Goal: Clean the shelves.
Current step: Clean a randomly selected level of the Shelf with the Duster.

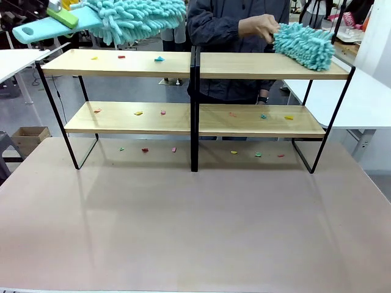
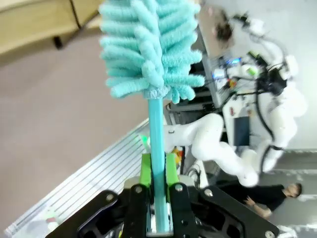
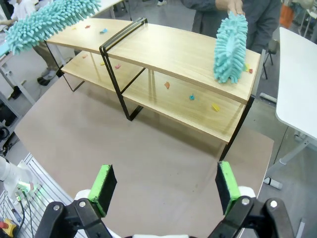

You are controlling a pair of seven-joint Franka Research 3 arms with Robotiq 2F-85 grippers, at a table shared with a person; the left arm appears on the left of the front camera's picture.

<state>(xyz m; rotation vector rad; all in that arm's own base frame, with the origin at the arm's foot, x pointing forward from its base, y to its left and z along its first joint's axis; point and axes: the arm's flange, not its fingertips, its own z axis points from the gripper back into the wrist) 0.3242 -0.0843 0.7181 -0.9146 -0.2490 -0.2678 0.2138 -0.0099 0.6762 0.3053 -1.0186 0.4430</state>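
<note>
- My left gripper [image 2: 158, 171] is clenched on the thin teal handle of a fluffy teal microfibre duster [image 2: 148, 44]. In the front view it holds the duster in the air at the upper left of the frame, above the top board and not touching it.
- My right gripper [image 3: 165, 184] is released, jaws wide with nothing between them, hanging over the grey-brown table [image 1: 183, 226] in front of the racks.
- The two-tier light-wood shelves on black tube frames [image 1: 244, 66] stand across the far half of the table, nearly as wide as it is.
- At the upper right of the frame the person's hand [image 1: 259, 25] presses a second teal duster [image 1: 305, 44] onto the top board; that board still has a few scraps at its right end.
- Small coloured scraps [image 1: 138, 113] lie on the top board at the left, on both lower boards and on the table beneath.
- My judgement: early going. No board of four looks fully swept; my own sweeping has not begun.
</note>
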